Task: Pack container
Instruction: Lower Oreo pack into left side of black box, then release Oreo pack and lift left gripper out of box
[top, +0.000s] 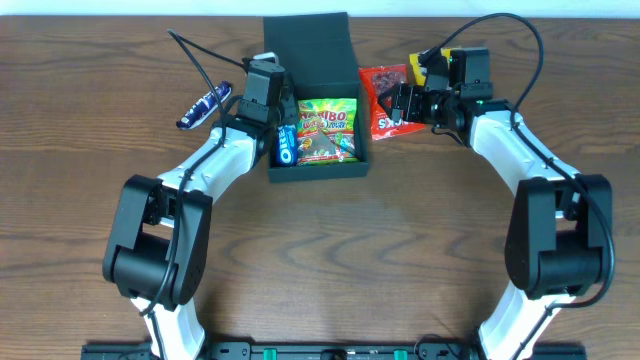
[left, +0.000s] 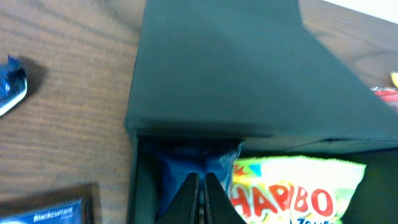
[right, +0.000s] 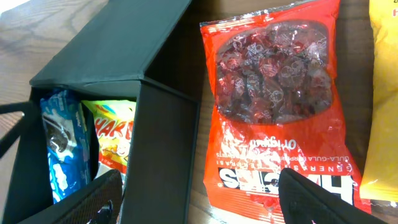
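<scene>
The container (top: 318, 172) is a dark square box with its flap lid (top: 310, 45) standing open at the back. Inside lie a Haribo packet (top: 328, 125) and a blue Oreo packet (top: 286, 145) along the left wall. My left gripper (top: 272, 118) reaches into the box's left side; in the left wrist view it (left: 200, 180) is shut on the Oreo packet's blue end (left: 177, 168), beside the Haribo packet (left: 292, 193). My right gripper (right: 205, 199) is wide open and empty, straddling the box's right wall (right: 161, 149) and a red sweets packet (right: 273, 106).
The red packet (top: 382, 90) lies on the table right of the box, with a yellow packet (right: 382, 93) beyond it. A blue snack packet (top: 205, 105) lies left of the box. A dark blue Blackcurrant packet (left: 50, 211) lies by the box's left wall.
</scene>
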